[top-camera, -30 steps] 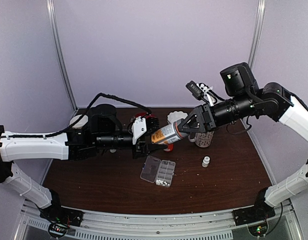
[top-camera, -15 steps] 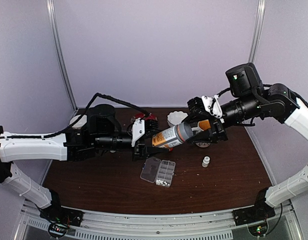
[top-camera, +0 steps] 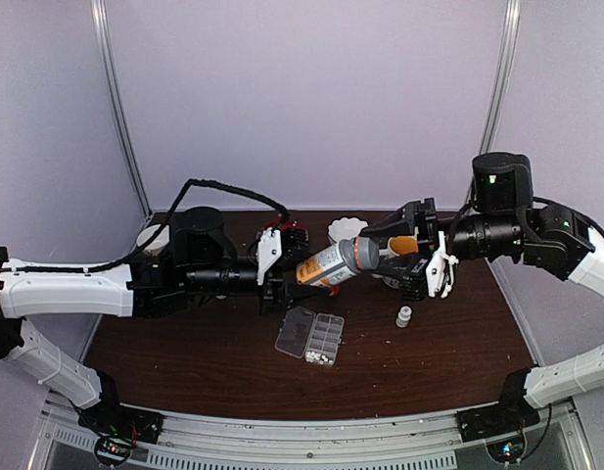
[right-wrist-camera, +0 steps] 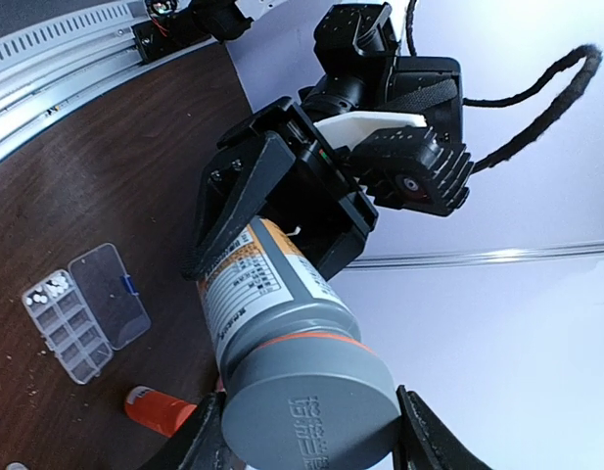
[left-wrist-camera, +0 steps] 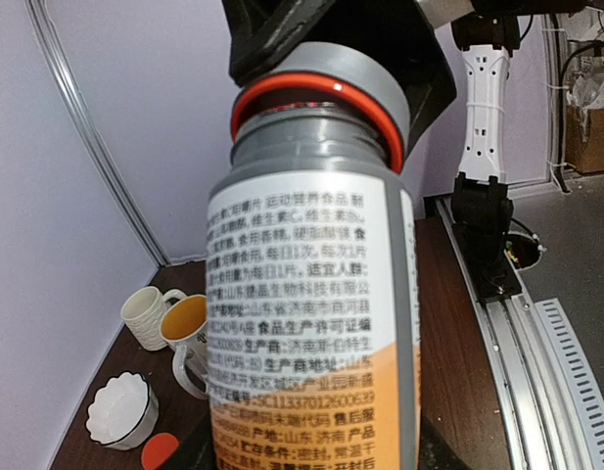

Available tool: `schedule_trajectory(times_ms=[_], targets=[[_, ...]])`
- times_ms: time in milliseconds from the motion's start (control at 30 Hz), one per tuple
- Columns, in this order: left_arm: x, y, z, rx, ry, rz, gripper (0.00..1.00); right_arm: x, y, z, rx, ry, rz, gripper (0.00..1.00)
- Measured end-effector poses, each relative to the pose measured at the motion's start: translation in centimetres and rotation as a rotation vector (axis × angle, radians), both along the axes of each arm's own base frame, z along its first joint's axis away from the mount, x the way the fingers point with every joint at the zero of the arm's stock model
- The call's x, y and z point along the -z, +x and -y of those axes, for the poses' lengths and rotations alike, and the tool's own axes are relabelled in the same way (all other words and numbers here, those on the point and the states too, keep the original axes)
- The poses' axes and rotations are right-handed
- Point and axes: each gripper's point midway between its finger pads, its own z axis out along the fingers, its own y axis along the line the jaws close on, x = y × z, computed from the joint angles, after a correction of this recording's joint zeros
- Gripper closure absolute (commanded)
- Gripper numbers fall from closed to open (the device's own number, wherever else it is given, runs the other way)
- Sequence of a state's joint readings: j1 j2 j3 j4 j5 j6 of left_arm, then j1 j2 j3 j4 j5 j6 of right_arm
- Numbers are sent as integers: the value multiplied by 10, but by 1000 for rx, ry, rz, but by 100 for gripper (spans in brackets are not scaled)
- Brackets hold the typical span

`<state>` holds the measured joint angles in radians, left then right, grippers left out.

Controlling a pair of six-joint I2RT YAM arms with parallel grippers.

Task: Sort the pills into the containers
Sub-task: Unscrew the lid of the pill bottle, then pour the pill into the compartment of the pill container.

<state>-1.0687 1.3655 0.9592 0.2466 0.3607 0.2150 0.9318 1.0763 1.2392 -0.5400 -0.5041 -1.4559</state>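
Note:
The clear pill organizer (top-camera: 312,336) lies open on the brown table, with a few white pills (top-camera: 318,358) in its near end cells. It also shows in the right wrist view (right-wrist-camera: 86,313), where the pills (right-wrist-camera: 49,290) sit in a corner cell. My left gripper (top-camera: 292,270) is shut on the body of an orange-and-white labelled bottle (top-camera: 323,264) and holds it tilted in the air above the organizer. My right gripper (top-camera: 372,257) is shut on the bottle's grey cap (right-wrist-camera: 311,401), with a finger (right-wrist-camera: 199,443) on each side. The bottle (left-wrist-camera: 311,294) fills the left wrist view.
A small white bottle (top-camera: 403,316) stands right of the organizer. A mug (top-camera: 404,276) sits under my right gripper, and a white bowl (top-camera: 346,230) lies behind. Two mugs (left-wrist-camera: 174,323), a small bowl (left-wrist-camera: 120,411) and an orange tube (right-wrist-camera: 160,409) lie on the table.
My right wrist has rolled round while on the cap, and its arm has shifted right and lower. The left arm and the bottle have stayed almost still.

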Motion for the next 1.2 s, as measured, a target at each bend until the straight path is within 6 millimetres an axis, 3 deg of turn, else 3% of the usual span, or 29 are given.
schedule_trajectory(times_ms=[200, 333, 433, 600, 700, 733, 867, 967, 1200], targets=[[-15, 2, 0, -12, -70, 6, 93, -22, 3, 3, 10, 79, 73, 81], [-9, 3, -7, -35, -71, 1, 93, -35, -3, 13, 25, 185, 5, 78], [-1, 5, -10, -59, -56, -7, 93, -42, -12, 27, 53, 298, -123, 76], [1, 9, -19, -105, -56, -1, 93, -47, -25, 37, 83, 395, -401, 83], [-3, 11, -25, -133, -70, 10, 93, -26, -30, 40, 113, 397, -578, 84], [-4, 12, -27, -143, -75, 14, 92, -5, -32, 41, 140, 385, -683, 84], [1, 12, -35, -167, -73, 12, 89, 44, -31, 41, 243, 357, -895, 90], [17, 12, -39, -176, -39, -16, 88, 81, -20, 41, 389, 355, -1059, 92], [50, 11, -44, -198, 39, -97, 90, 130, 12, 34, 669, 369, -1278, 95]])
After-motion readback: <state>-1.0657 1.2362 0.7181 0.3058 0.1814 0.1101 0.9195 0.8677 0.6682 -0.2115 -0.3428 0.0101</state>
